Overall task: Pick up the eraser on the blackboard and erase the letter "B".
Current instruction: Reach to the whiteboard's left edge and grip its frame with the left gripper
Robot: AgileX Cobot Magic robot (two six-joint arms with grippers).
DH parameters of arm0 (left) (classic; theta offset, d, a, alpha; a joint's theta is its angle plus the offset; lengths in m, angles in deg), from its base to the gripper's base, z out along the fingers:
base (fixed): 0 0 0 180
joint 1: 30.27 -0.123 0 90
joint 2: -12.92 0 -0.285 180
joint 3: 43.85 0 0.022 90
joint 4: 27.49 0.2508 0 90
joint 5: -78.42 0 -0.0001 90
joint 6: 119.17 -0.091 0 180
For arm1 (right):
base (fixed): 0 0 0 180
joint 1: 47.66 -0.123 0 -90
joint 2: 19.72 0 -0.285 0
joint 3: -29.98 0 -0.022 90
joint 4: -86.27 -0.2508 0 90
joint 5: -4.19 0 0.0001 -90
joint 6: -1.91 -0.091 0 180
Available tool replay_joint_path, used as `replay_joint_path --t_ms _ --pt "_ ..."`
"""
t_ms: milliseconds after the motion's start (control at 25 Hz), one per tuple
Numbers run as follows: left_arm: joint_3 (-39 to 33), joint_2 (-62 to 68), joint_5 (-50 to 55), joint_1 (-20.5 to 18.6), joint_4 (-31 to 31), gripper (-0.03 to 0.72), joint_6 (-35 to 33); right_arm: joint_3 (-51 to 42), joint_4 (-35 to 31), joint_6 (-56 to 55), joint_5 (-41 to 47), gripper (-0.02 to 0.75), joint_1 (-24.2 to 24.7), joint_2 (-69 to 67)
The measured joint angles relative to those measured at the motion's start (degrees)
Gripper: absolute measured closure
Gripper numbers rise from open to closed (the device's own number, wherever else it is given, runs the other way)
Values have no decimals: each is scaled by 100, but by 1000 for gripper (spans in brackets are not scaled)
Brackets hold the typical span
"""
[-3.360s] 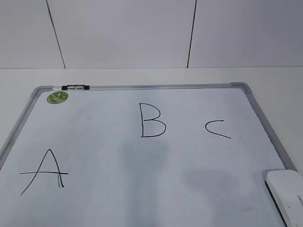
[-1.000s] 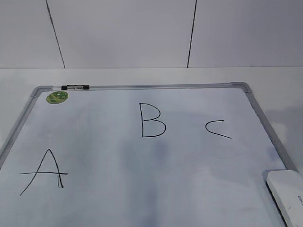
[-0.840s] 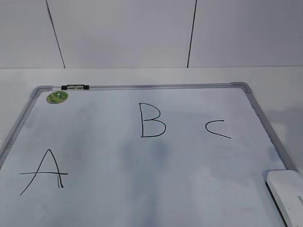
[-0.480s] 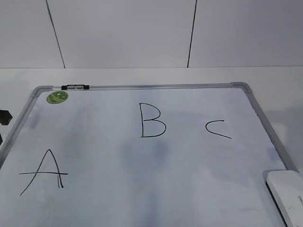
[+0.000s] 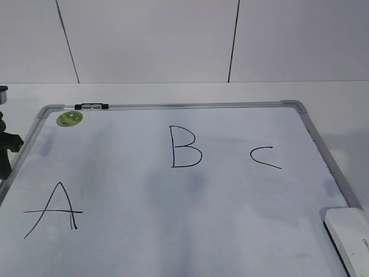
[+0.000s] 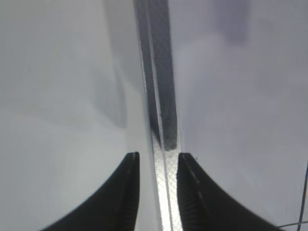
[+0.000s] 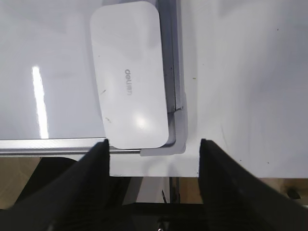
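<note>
Approach to the eraser (image 7: 129, 74), right gripper (image 7: 154, 144) spread wide and empty.
Centre your jaws across its short sides before descending; left gripper (image 6: 158, 161), narrowly parted, idles.

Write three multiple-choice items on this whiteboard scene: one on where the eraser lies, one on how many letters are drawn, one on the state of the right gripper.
1. Where on the blackboard is the eraser?
A. beside the green sticker
B. in a corner, against the frame
C. on top of the letter "B"

2. How many letters are drawn?
A. two
B. three
C. four

3. The right gripper is:
A. open, holding nothing
B. shut on the eraser
C. shut on the marker

Key: 1 B, it lies in the near right corner. 2 B, A, the letter "B" and C. 3 A, fingers spread wide, apart from the eraser.
</note>
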Motion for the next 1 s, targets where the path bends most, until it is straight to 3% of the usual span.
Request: replay_joint_path --t_ms 1000 --pt "0 25 -246 0 0 477 0 0 -32 10 0 297 0 0"
